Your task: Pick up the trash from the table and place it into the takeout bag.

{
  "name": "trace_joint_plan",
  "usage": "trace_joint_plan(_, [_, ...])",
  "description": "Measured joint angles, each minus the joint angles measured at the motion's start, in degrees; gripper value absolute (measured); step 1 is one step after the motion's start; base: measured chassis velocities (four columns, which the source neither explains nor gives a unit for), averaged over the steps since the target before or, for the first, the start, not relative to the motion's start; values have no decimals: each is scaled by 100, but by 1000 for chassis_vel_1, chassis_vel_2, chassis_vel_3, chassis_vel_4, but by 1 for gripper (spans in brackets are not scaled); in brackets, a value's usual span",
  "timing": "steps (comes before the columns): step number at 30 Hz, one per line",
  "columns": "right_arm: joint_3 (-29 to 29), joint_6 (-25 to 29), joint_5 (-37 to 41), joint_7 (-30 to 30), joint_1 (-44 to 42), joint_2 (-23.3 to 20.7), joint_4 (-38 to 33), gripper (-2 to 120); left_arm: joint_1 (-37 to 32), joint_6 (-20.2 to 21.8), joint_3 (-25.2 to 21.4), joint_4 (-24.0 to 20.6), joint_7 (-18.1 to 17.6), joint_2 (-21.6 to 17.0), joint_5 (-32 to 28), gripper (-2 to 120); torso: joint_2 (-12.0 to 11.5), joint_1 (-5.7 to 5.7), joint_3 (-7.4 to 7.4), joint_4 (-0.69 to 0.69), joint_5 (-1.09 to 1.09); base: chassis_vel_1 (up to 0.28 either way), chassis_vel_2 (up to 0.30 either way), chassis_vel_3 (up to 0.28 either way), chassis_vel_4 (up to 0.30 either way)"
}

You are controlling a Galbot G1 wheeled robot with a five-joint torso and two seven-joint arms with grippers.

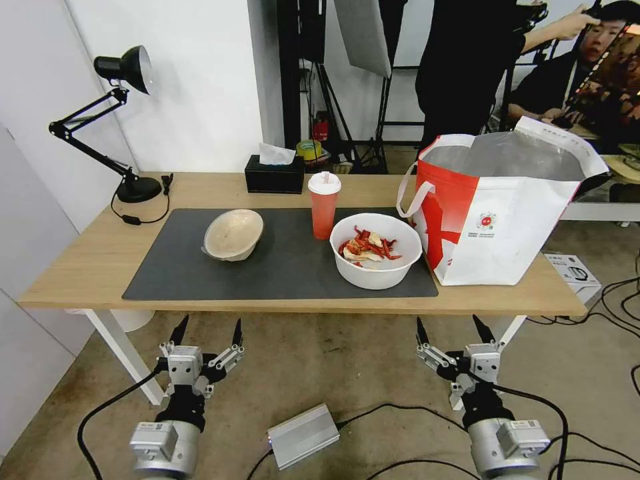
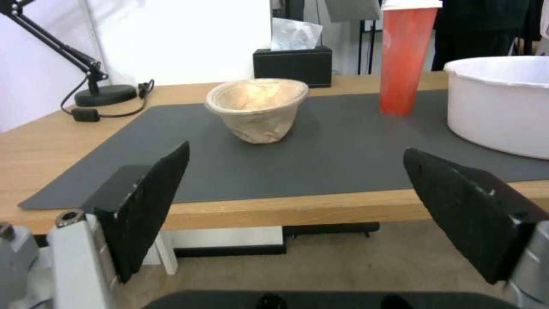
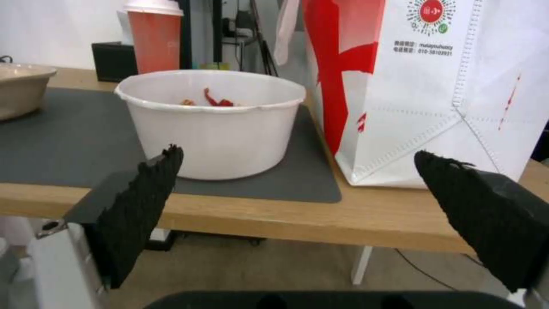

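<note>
Both grippers point(image 1: 208, 331) point(image 1: 454, 328) hang spread; white bowl point(image 1: 376, 250) holds chili scraps point(image 1: 367, 246), takeout bag point(image 1: 501, 210) gapes.

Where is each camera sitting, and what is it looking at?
Head view: up on the robot's head, looking down over the long light-wood table; both open pincers, left pincer and right pincer, hang before its near edge.
Left wrist view: on the left arm, looking across at the shallow beige bowl; its black fingers frame the picture.
Right wrist view: on the right arm, facing the wide white bowl with red chili scraps and the big white-and-red takeout bag.
Shared: both wrist views catch the tall red white-lidded cup.
</note>
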State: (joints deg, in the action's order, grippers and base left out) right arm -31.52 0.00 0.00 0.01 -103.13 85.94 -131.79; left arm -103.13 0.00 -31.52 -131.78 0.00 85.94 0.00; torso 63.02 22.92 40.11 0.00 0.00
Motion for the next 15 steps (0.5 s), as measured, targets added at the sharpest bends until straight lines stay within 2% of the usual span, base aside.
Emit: trace_joint_plan(15, [0,0,0,0,0,0,0,100,0,0,0,0,0,0,0,100,0,0,0,0,0,0,0,0,0])
